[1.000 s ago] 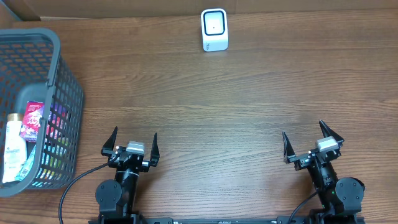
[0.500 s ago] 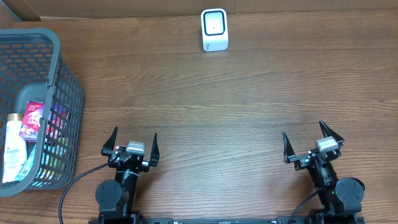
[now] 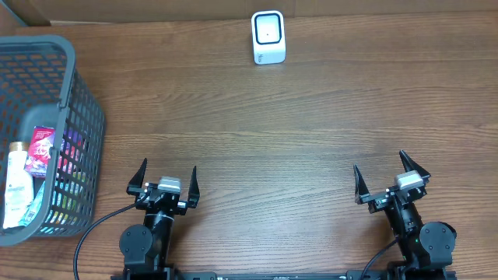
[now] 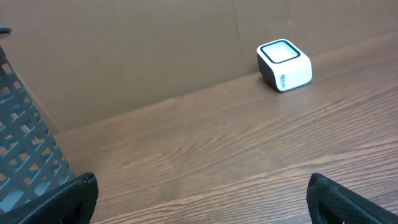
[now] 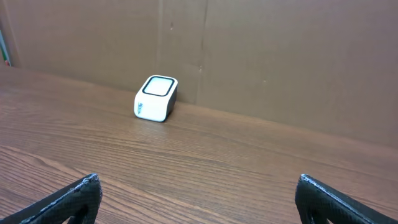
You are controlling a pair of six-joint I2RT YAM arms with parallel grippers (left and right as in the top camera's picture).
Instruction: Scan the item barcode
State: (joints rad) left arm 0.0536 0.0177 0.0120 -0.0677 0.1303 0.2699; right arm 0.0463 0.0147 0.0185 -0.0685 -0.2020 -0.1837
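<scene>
A white barcode scanner with a dark-rimmed pale window stands at the far middle of the table; it also shows as the scanner in the left wrist view and the scanner in the right wrist view. A grey basket at the left holds several items, among them a white bottle and a pink packet. My left gripper rests open near the front edge, left of centre, nothing between its fingers. My right gripper sits open at the front right, also holding nothing.
A brown cardboard wall runs along the back edge behind the scanner. The basket's mesh wall shows at the left of the left wrist view. Bare wood tabletop lies between the grippers and the scanner.
</scene>
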